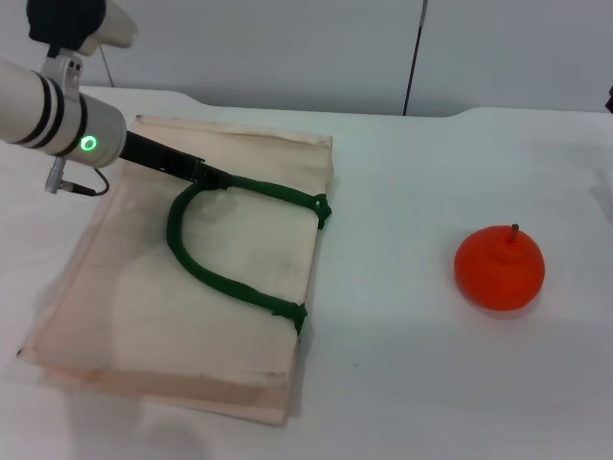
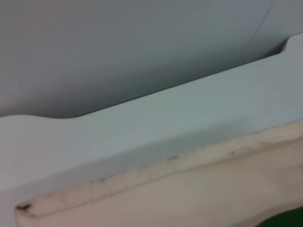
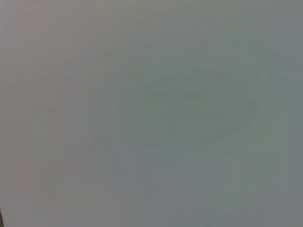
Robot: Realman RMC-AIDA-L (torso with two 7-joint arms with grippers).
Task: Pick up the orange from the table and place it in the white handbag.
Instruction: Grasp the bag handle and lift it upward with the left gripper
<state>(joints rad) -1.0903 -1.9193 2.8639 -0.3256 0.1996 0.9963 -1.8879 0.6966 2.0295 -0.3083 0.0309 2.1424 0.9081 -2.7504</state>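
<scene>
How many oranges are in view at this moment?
1. The orange sits on the table, to the right of the white handbag and apart from it. Whether the flat bag hides another cannot be told.

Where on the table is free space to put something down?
The table is bare between the white handbag and the orange, and in front of both. It is crowded over the bag's far left, where the left pincer meets the green handle.
</scene>
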